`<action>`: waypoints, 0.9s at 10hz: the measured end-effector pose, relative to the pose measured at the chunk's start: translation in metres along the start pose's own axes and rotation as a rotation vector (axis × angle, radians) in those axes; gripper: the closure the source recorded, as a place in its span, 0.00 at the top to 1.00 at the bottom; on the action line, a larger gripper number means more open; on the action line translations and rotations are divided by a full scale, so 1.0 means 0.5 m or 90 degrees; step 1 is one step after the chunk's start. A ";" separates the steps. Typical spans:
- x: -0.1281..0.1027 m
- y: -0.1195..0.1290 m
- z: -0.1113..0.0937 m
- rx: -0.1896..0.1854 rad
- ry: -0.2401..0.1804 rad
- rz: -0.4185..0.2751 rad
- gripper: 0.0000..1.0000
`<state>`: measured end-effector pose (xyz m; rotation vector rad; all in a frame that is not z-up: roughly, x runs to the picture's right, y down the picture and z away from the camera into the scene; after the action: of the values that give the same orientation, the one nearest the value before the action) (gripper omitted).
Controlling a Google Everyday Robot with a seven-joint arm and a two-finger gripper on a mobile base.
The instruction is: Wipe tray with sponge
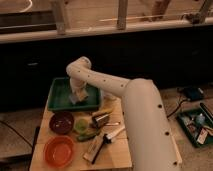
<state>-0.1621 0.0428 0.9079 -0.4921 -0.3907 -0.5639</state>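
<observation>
Though its grasp cannot be told, apparently pressing the sponge (74, 99) beneath the gripper (78, 94) onto the tray (59, 98) floor near its middle, mid-wipe, next calling for sweeping toward the corners.

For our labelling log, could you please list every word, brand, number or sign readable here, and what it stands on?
None: no text can be read on the tray, the orange bowl or the arm. The gripper hangs low over the tray.

The gripper (76, 98) reaches into a matt plastic tray (58, 93) on a wooden table (119, 151).
</observation>
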 end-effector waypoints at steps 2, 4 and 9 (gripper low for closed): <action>0.040 0.024 0.001 -0.008 0.012 0.019 0.03; 0.058 0.017 0.009 -0.008 0.020 0.032 0.03; 0.044 -0.035 0.015 0.017 0.010 0.017 0.03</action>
<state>-0.1569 0.0247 0.9303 -0.4674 -0.3758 -0.5352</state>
